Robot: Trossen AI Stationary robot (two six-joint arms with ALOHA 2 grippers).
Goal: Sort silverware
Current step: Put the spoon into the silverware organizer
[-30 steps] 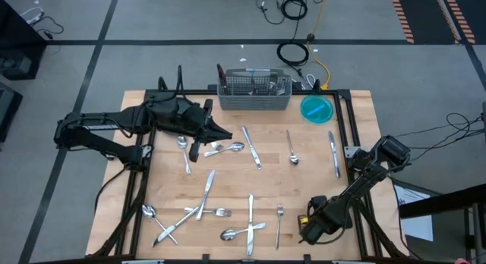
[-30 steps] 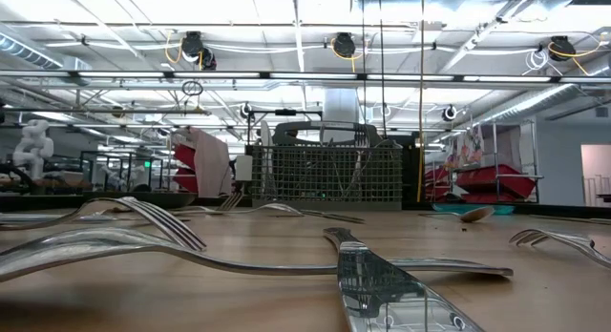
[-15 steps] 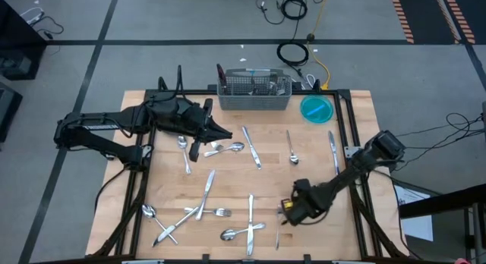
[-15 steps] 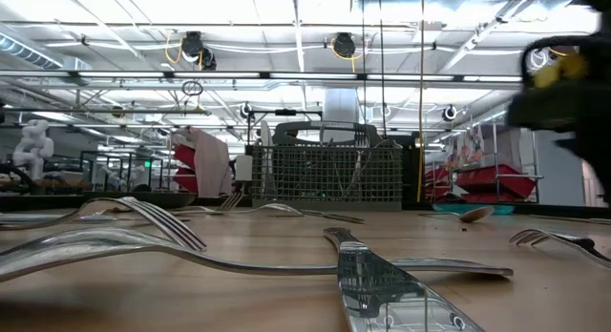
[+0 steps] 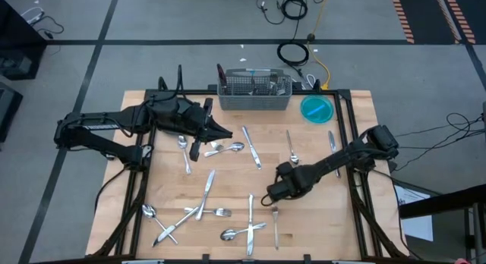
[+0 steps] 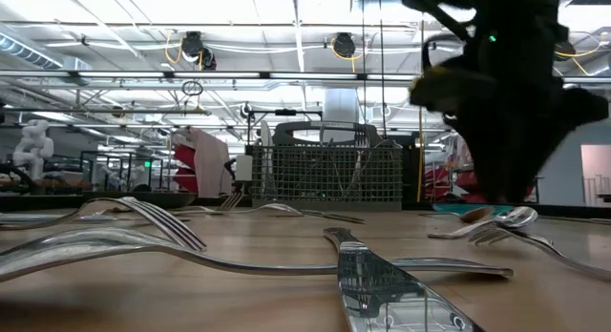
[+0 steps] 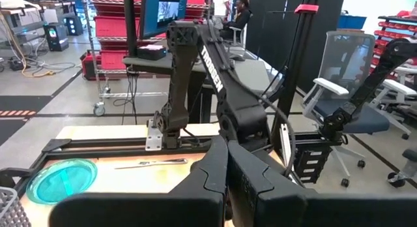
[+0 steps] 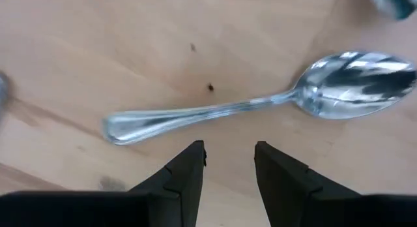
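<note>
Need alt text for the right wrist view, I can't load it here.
A shiny spoon lies flat on the bare wooden table, just ahead of the right gripper. Its two dark fingers stand apart with nothing between them.

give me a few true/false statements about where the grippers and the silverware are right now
1. The right gripper is over the middle of the table. True.
2. The right gripper is clamped on a spoon. False: its fingers stand apart with nothing between them, and the spoon lies on the wood just ahead.
3. The left gripper is shut. True.
4. The teal plate is stacked with forks. False: only one light-blue utensil lies on it.
5. The wire-mesh caddy stands at the near edge of the table. False: it stands at the far edge, beside the plate.
</note>
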